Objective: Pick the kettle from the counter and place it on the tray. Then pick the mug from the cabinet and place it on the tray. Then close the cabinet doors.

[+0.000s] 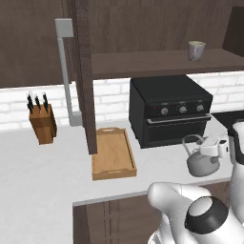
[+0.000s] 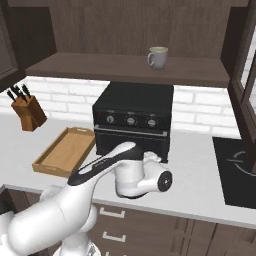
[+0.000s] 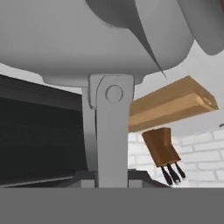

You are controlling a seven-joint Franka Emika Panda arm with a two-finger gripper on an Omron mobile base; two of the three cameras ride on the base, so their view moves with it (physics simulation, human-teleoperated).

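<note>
Left base view shows the large dark brown wooden wall cabinet (image 1: 143,28) with its shelf open to the room, and one tall dark brown door (image 1: 85,76) standing edge-on over the bench, its long grey bar handle (image 1: 66,71) beside it. Below runs the wide light grey-white bench (image 1: 43,167), with bare surface left of the tray and along its front edge. A black boxy countertop oven (image 1: 169,109) with three knobs sits against the white brick wall. The flat wooden tray (image 1: 113,153) lies with its long axis running from the wall toward the front edge, just left of the oven. The squat grey metal kettle (image 1: 202,159) stands in front of the oven near the front edge, its thin loop handle arching upward. The tool (image 1: 224,147) sits at the kettle's right side, clenched on the kettle's handle. A wooden knife block (image 1: 43,123) stands well left. The small pale mug (image 1: 196,50) stands upright on the cabinet shelf. No writing is legible.
</note>
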